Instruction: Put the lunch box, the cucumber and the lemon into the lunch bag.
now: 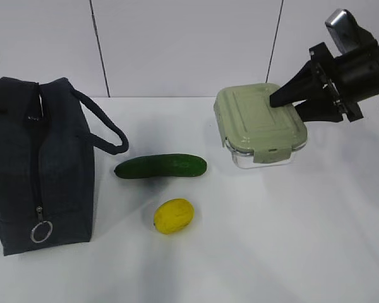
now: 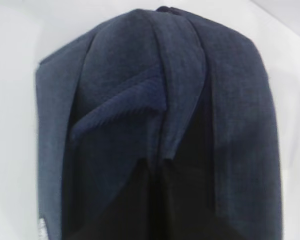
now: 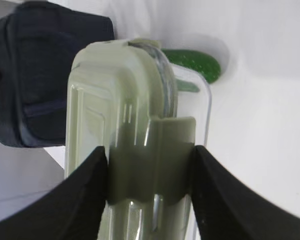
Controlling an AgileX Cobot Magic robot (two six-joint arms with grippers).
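While the right claw (image 3: 150, 165) sits clamped across the lunch box (image 1: 260, 125), fingers pinching just its edge judging by the wrist view, the grip looks to land on the clip tab at the box's right end. Box is right of centre, held in the air well above the bench (image 1: 271, 240). To do this step well: keep the squeeze firm but centred on the tab, stay high while swinging left, and hold the box level so it doesn't pivot out of a one-end grip. Cucumber (image 1: 161, 166) lies mid-bench, lemon (image 1: 174, 216) just nearer than it, both apart from the box, so the carry path should pass above them. Lunch bag (image 1: 41, 167) stands at far left, handle looping right; zip with its ring pull (image 1: 41, 232) looks undone from the front, so the bag is already open. Left claw is shut; its wrist cam mostly shows bag fabric close up.
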